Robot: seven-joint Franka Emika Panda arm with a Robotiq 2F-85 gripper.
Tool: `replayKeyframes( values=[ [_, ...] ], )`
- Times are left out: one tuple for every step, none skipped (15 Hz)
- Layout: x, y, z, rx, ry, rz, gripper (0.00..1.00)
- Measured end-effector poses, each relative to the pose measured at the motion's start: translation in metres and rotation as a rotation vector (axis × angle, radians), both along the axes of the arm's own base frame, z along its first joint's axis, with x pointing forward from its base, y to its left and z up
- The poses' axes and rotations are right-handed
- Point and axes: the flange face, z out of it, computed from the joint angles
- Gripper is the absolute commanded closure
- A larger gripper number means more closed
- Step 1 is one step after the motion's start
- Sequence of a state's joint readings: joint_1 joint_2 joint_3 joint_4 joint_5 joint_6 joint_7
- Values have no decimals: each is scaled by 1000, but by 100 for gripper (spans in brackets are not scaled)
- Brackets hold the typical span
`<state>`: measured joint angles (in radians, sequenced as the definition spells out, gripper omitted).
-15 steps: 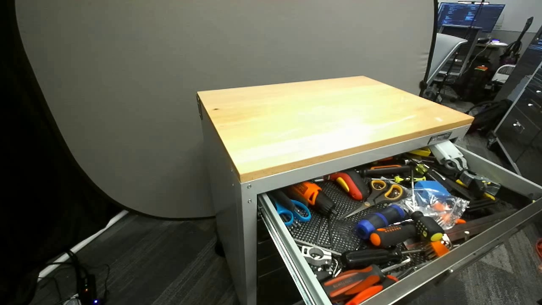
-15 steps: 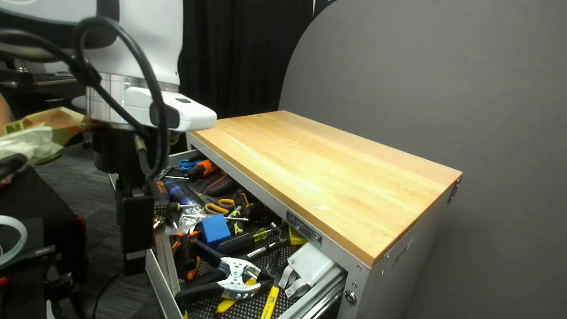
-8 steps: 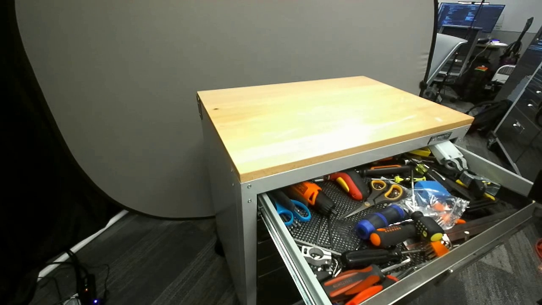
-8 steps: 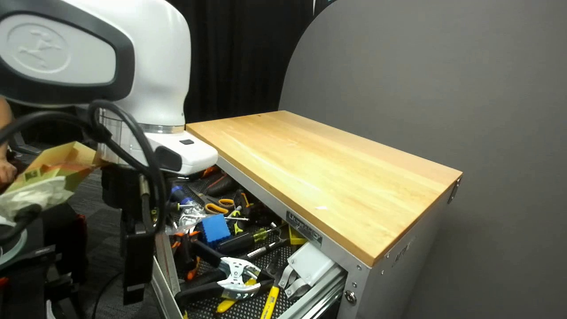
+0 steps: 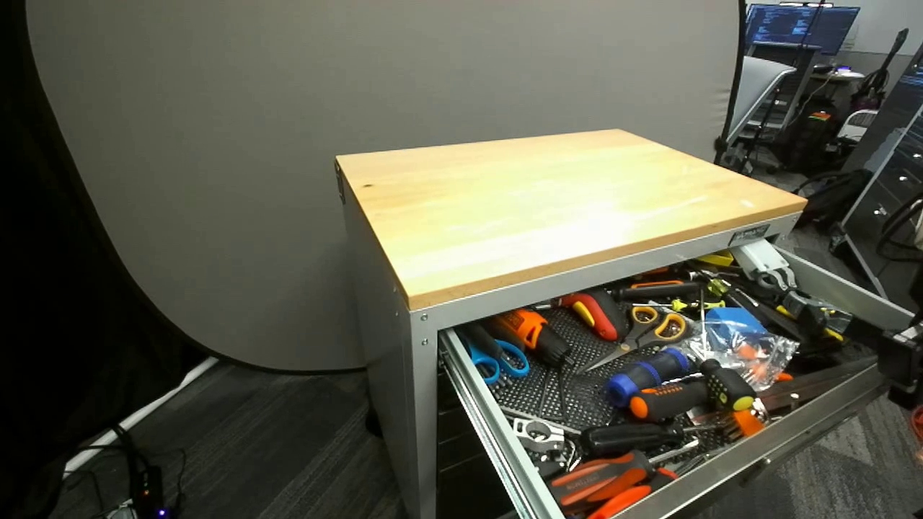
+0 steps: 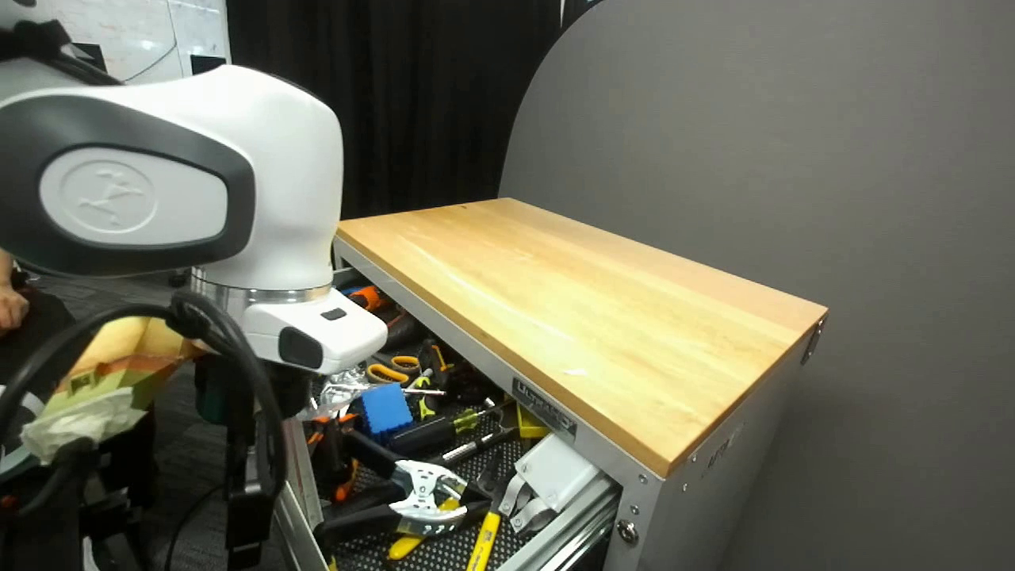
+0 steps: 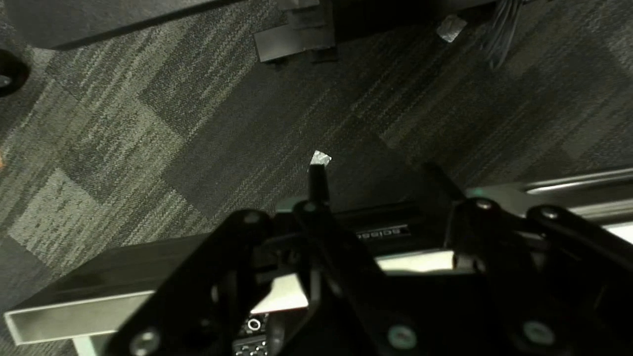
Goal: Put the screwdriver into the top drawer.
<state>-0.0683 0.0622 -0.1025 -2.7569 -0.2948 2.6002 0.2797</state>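
The top drawer (image 5: 757, 461) is pulled out from the cabinet and full of tools. Among them lies a black-handled screwdriver (image 5: 631, 437), with a black-and-orange handle (image 5: 670, 398) and a blue-and-black handle (image 5: 649, 375) close by. Which screwdriver the task means, I cannot tell. My gripper (image 6: 243, 547) points down outside the drawer's front wall (image 6: 300, 531). It also shows, cut off, at the right edge of an exterior view, as a dark gripper (image 5: 901, 364). In the wrist view the gripper (image 7: 378, 173) is open over the labelled drawer front (image 7: 383, 232); nothing is seen held.
The wooden cabinet top (image 5: 548, 209) overhangs the drawer's back part. A spring clamp (image 6: 428, 496) and a white block (image 6: 555, 480) lie near a drawer end. A thick cable (image 6: 266, 381) loops off the wrist. A person's hand (image 6: 12, 305) shows at the left edge.
The arm has come down in front of the drawer, and the gripper has entered at the right edge of an exterior view. Drawer and tools look unmoved.
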Motion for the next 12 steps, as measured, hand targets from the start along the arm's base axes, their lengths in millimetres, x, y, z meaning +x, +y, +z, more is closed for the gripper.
replayKeyframes(
  values=[
    [1,0,-2,4,-14,-14,89],
    [3,1,-2,8,-38,-26,94],
    [6,1,-1,12,-70,-41,94],
    [9,3,-1,18,-104,-57,96],
    [12,4,-1,23,-137,-70,98],
    [15,7,-2,27,-167,-79,94],
    [18,9,-2,30,-195,-86,92],
    [21,13,-2,34,-222,-89,92],
    [24,18,-2,39,-248,-91,91],
    [26,24,-2,45,-274,-90,92],
    [29,31,-3,52,-299,-87,92],
    [31,35,-2,56,-324,-90,92]
  ],
)
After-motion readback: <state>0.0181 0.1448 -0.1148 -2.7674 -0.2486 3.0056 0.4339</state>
